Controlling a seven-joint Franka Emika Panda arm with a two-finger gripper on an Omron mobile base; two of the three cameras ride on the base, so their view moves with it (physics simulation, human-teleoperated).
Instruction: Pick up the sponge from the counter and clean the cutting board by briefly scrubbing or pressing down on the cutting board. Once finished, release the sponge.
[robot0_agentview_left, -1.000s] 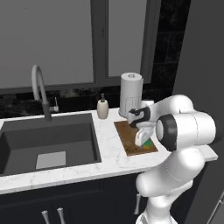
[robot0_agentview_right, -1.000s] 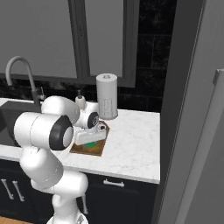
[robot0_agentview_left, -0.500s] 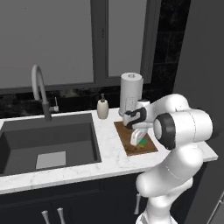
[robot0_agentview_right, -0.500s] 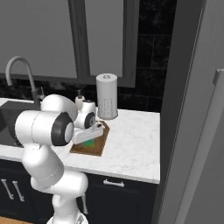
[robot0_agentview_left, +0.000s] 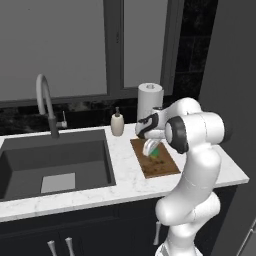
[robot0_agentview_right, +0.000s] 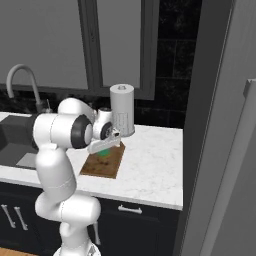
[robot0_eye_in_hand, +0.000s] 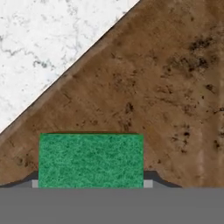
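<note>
The sponge (robot0_eye_in_hand: 91, 160), apparently flat, lies skewed to the cutting board (robot0_eye_in_hand: 166, 100) edge.

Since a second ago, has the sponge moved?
Yes. The sponge, held in the claw, shifted along the cutting board toward the paper towel roll at the back.
</note>
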